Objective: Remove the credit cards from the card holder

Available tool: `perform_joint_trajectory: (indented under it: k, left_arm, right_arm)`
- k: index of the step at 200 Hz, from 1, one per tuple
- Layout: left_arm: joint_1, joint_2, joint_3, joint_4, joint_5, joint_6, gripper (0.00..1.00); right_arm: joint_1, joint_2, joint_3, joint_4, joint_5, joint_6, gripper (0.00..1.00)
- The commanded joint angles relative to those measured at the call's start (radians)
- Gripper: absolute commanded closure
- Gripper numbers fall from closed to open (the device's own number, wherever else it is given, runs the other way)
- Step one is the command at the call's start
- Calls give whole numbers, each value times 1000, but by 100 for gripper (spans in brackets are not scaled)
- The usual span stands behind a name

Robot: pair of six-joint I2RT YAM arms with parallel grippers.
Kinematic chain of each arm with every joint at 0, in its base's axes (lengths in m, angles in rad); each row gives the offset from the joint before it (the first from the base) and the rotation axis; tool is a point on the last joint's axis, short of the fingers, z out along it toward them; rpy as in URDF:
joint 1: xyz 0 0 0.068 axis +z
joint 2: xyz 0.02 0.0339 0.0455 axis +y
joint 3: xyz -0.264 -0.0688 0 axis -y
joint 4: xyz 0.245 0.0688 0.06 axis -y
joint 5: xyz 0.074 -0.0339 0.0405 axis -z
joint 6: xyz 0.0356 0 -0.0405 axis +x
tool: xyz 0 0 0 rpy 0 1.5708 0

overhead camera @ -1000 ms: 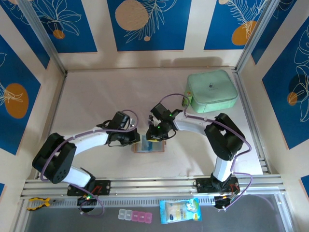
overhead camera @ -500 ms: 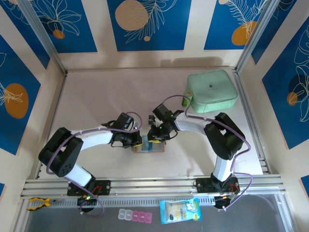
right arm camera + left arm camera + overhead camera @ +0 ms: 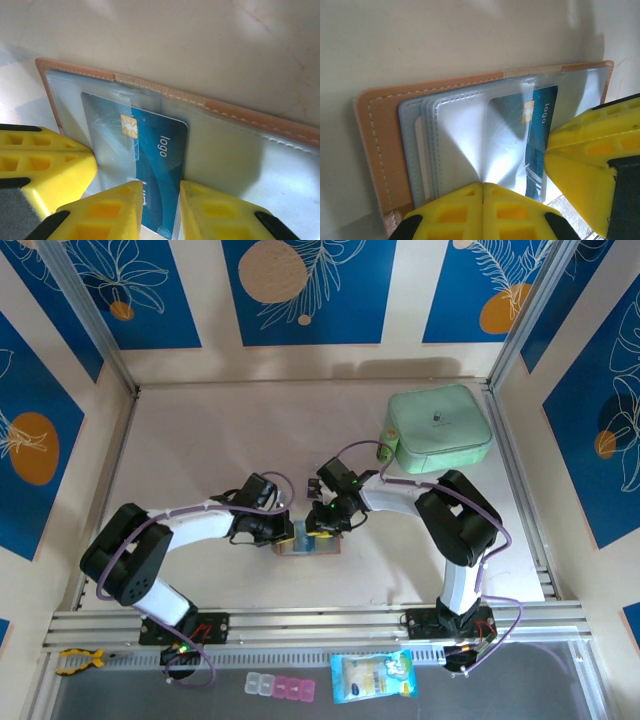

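The tan card holder [image 3: 302,547] lies open on the table between both grippers. Up close its leather border [image 3: 375,130] frames stacked clear pockets. My left gripper [image 3: 289,532] is shut, its tips [image 3: 483,186] pinching a puckered clear pocket. One of the credit cards [image 3: 159,150], blue with a gold chip, sticks partway out of a pocket of the card holder [image 3: 165,91]. My right gripper [image 3: 319,529] stands with its jaws [image 3: 161,192] a little apart: one finger lies over the card, the other sits against its long edge. In the left wrist view that card [image 3: 542,125] shows beside a right finger [image 3: 585,165].
A mint-green zip case [image 3: 439,429] sits at the back right. In front of the arm bases, below the rail [image 3: 320,620], lie pill boxes [image 3: 280,686] and a blue packet [image 3: 372,677]. Metal frame posts line both sides.
My left gripper has stayed at the card holder's left half. The right gripper has stayed at the holder, barely shifting.
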Motion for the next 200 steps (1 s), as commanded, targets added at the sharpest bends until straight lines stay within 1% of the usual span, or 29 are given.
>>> perform_joint_trajectory:
  k: [1,85,101,115,133,166,200]
  left_arm:
    - [-8,24,-2,-40,-20,18,99]
    - [-8,23,-4,-43,-22,17,99]
    - [-7,23,-3,-44,-23,16,99]
    - [-7,22,-3,-46,-22,15,99]
    - [-8,18,-3,-50,-27,17,99]
    - [-8,14,-1,-59,-30,16,99]
    - [-8,-3,0,-73,-43,14,99]
  right_arm:
    - [2,8,-23,42,-58,19,74]
    - [-8,0,-45,105,-107,31,77]
    - [-6,9,-34,63,-73,22,76]
    - [-2,16,-24,12,-28,10,74]
    - [0,17,-23,-12,-6,3,71]
    - [3,19,-19,-20,-8,0,71]
    - [12,18,5,-80,51,-15,71]
